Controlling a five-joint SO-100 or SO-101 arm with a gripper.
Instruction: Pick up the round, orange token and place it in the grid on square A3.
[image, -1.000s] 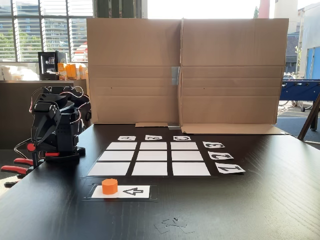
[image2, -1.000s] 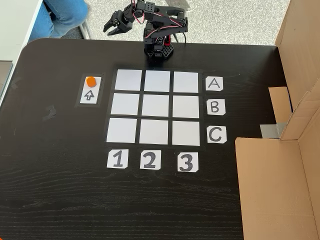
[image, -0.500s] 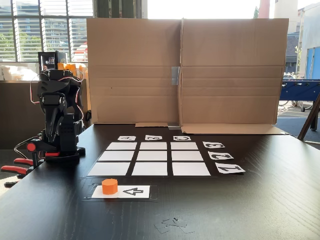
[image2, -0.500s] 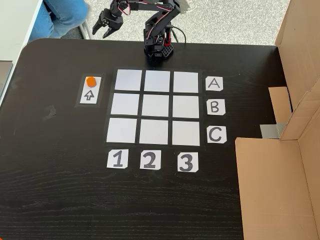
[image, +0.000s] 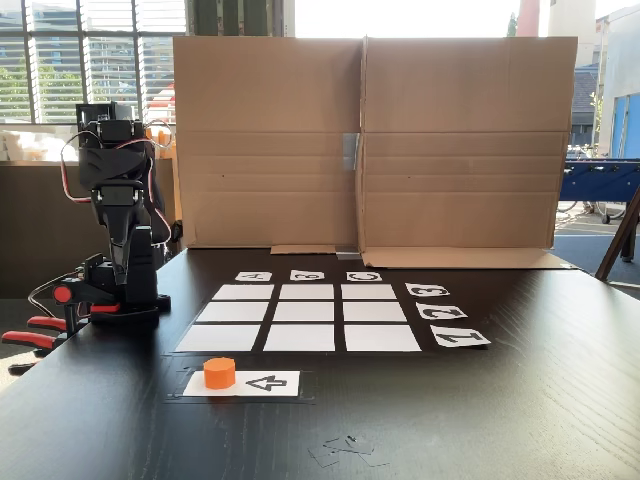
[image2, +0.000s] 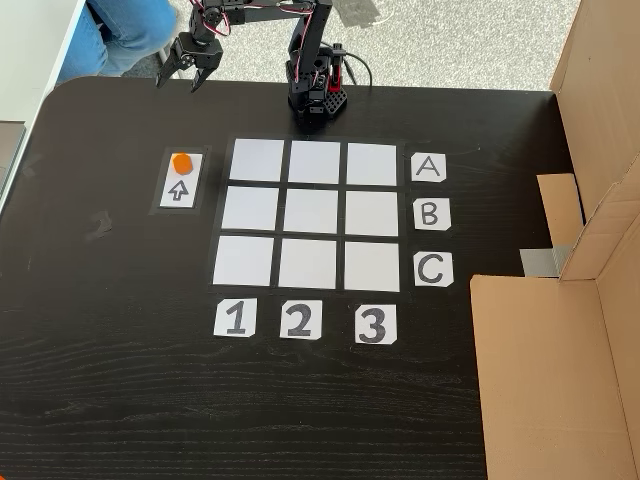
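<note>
Arm (image2: 300, 30): standing at the upper middle of the top-down fixed view, its base (image2: 318, 98) sitting on the black worktop (image2: 120, 400) just above the grid; the upper links are reaching toward the upper left of the frame. In the low side fixed view the arm (image: 118, 220) is standing upright at the left of the frame.
Pincer (image2: 183, 78): hanging over the upper left edge of the worktop in the top-down fixed view, fingers pointing down the frame and standing apart, with nothing between them.
Token (image2: 181, 162): sitting on the upper end of the arrow card (image2: 181, 187), at the left of the grid, well apart from the pincer. In the low side fixed view the token (image: 219, 373) is resting at the left end of the same card (image: 262, 382), in the lower left of the frame.
Grid (image2: 313, 213): lying flat at the centre of the worktop, nine white cells, none of them carrying anything.
Square A3 (image2: 372, 163): lying in the upper right corner of the grid in the top-down fixed view, beside the A card (image2: 428, 168).
Label cards: A, B (image2: 430, 214) and C (image2: 433, 270) are lying along the right side of the grid; 1 (image2: 234, 319), 2 (image2: 300, 320) and 3 (image2: 374, 324) are lying below it.
Cardboard screen (image: 370, 140): standing across the far edge of the worktop in the low side fixed view.
Person: legs in blue jeans (image2: 125, 25) are showing at the upper left of the top-down fixed view.
</note>
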